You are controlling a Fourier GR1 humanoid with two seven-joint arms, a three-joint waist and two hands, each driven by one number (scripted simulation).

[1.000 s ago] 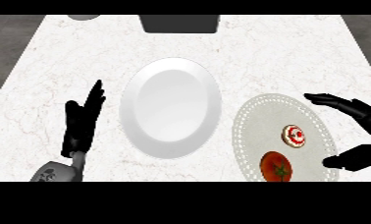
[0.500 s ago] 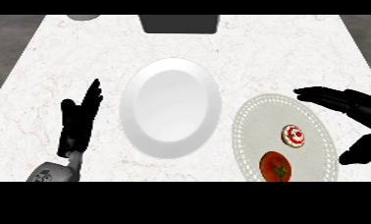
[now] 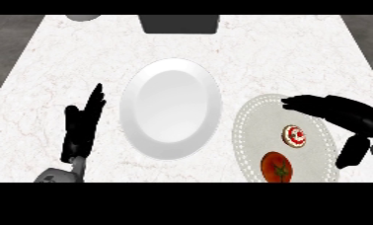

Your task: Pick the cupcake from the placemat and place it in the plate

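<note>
Head view is showing the cupcake (image 3: 295, 135), white-frosted with red marks on top, sitting on the round pale placemat (image 3: 251, 125) at the counter's right side. Just below it on the same mat a red tomato (image 3: 277, 167) is lying, close to the cupcake but not touching it. The right hand (image 3: 331, 110) is hovering over the mat's upper right part, its fingers (image 3: 295, 103) stretching out straight toward the left above the cupcake and its thumb (image 3: 352, 151) hanging well apart to the right, so the hand is spread wide and holding nothing. To the left of the mat the white plate (image 3: 170, 108) is lying bare in the middle of the marble counter (image 3: 284, 51). Farther left, the left hand (image 3: 82, 125) is resting near the plate's edge, fingers straight and pointing up, holding nothing.
</note>
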